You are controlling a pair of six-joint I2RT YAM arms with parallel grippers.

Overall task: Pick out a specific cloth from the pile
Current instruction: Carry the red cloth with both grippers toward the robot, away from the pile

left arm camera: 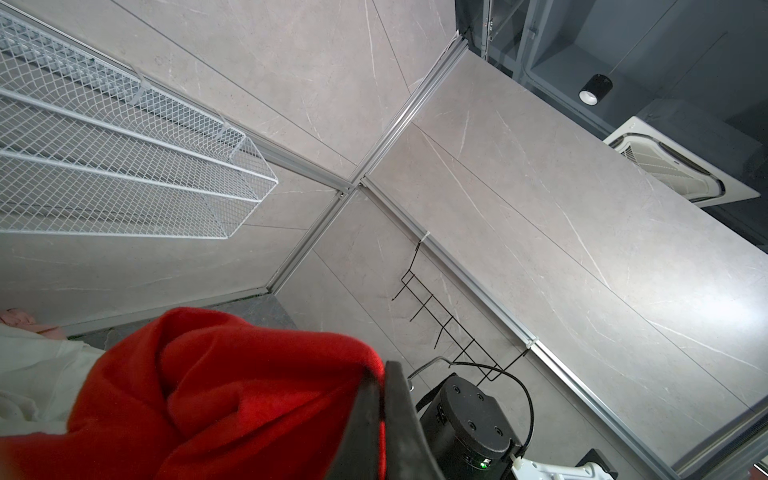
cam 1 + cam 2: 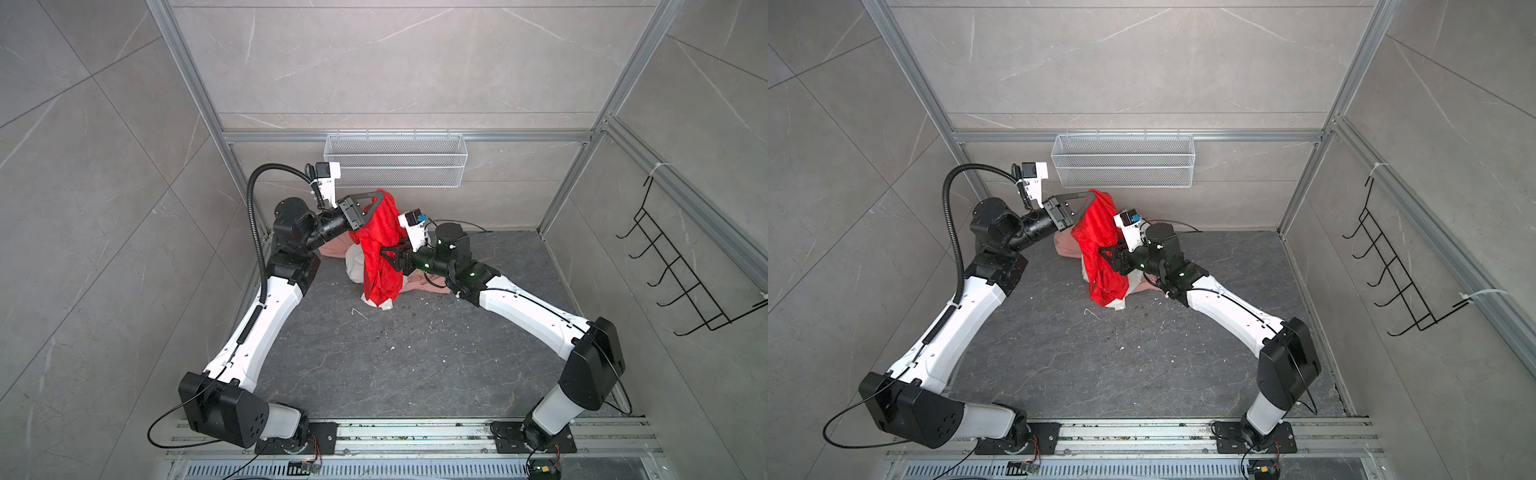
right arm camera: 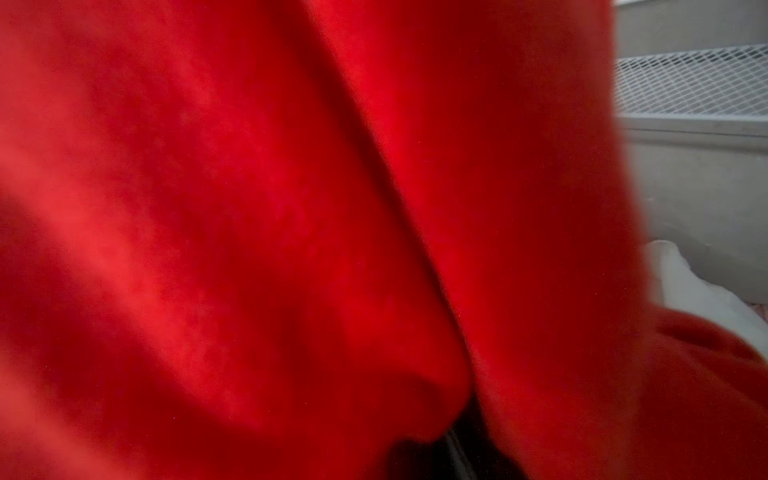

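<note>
Worktop [image 2: 395, 353]: pile [image 2: 354, 266] sits by the back wall [image 2: 498, 208]. Cloth [image 2: 380, 249] hangs over the pile, lower end down on it. Left end effector [image 2: 376, 195] pinches the cloth's top edge. Right end effector [image 2: 385, 253] is pushed into the cloth mid-height, jaws buried in fabric. Can't tell if it's gripping.

Left end effector [image 2: 1087, 198] grips red cloth [image 2: 1098, 245] hanging over pile [image 2: 1065, 246].
</note>
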